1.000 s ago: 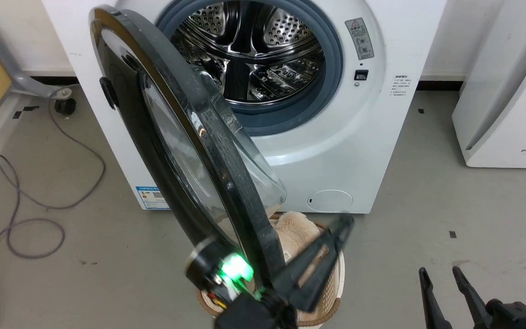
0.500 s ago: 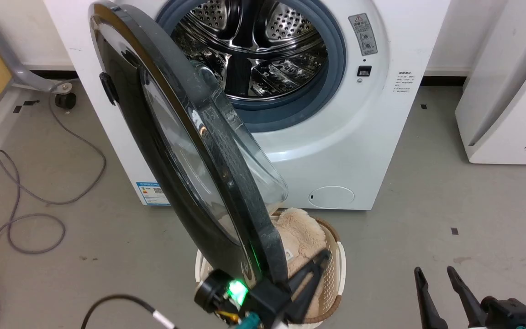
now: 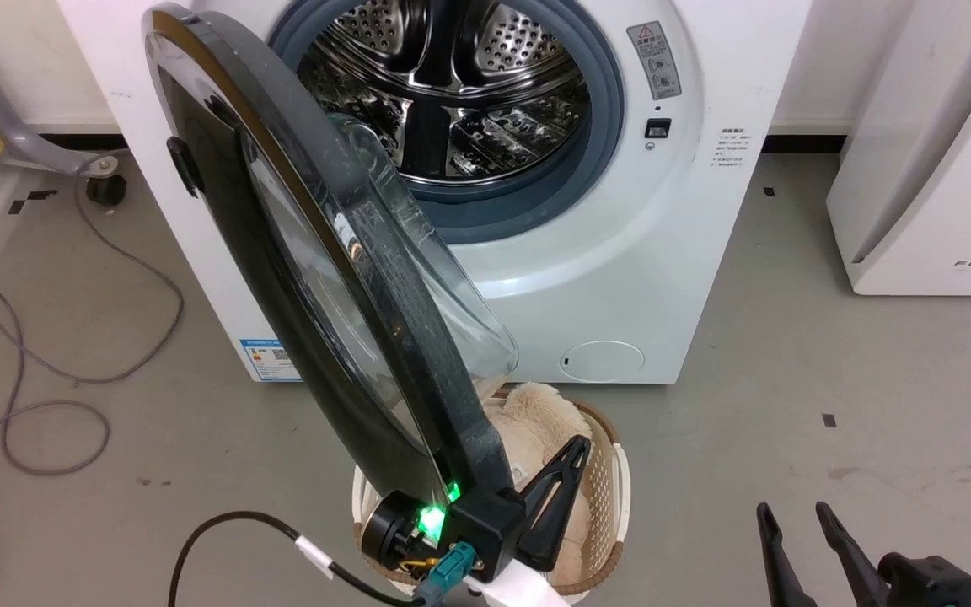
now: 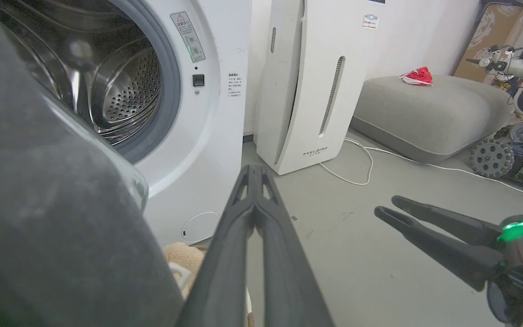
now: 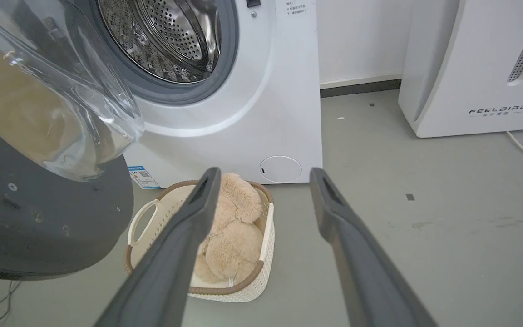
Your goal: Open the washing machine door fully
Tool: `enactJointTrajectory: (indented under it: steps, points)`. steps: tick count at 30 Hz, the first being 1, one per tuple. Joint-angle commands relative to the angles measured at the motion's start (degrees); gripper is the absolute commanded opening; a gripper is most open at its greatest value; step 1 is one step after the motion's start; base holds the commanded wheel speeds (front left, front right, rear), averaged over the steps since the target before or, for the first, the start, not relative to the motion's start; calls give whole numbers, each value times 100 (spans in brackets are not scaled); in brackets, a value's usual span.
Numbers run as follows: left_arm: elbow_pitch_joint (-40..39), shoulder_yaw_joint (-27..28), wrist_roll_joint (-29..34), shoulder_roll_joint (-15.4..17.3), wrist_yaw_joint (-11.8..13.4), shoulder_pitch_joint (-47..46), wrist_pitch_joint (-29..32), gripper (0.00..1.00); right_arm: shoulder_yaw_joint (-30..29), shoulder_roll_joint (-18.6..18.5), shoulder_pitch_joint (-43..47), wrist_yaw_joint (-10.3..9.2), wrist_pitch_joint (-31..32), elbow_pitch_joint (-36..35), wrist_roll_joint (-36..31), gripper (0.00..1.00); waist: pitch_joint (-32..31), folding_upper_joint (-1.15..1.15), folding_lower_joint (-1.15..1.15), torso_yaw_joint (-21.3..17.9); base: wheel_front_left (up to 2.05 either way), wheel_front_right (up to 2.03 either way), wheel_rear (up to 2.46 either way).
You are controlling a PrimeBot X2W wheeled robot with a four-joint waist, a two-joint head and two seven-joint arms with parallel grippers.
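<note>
i see my left gripper (image 4: 254,172) pinched closed beside the glossy round black washing machine door (image 3: 300,278), right gripper (image 5: 263,175) spread wide, empty.

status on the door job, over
Left gripper shut, right gripper open. Washing machine door partly open, swung out toward robot. Basket with plush toy beneath door.

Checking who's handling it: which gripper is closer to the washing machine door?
Left. The left gripper, shut, sits right beside the lower edge of the washing machine door; the right gripper hangs open over the floor, well to the door's right.
</note>
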Motion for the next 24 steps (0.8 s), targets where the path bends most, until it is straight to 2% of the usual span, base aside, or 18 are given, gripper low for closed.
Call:
enactJointTrajectory:
  steps: [1,15,24]
  points:
    - [15,65,-32,58,99,-6,-25,0,14,25,-58,-4,-28,25,66,100,-6,0,0,15,0,0,0]
    - [-860,185,-132,462,570,1023,80,0,-8,25,24,-4,23,111,71,100,-133,0,0,372,0,0,0]
    - [-1425,336,-154,679,883,1476,168,0,-112,25,151,-4,83,121,69,100,-227,0,0,837,0,0,0]
